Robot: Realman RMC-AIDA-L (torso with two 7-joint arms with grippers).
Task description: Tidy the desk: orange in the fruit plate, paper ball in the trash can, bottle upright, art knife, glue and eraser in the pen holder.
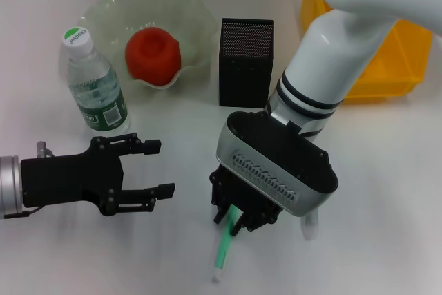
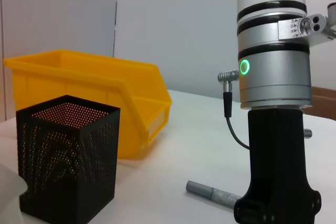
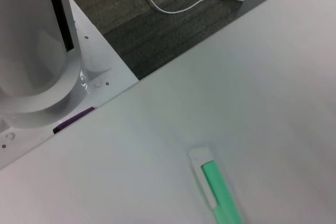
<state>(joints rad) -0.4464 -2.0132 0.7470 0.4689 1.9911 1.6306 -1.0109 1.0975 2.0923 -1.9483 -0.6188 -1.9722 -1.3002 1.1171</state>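
Your right pincer (image 1: 235, 220) sits low over the bench (image 1: 387, 191), part open just above the green art knife (image 1: 224, 250) — yet to grip it for lifting to the pen holder (image 1: 246, 60); left pincer (image 1: 148, 170) idles released.

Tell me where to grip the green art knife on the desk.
Grip the art knife across its narrow middle, from straight above. It lies flat and slim on the table, its upper end beneath the right gripper, so jaws should close across its width.
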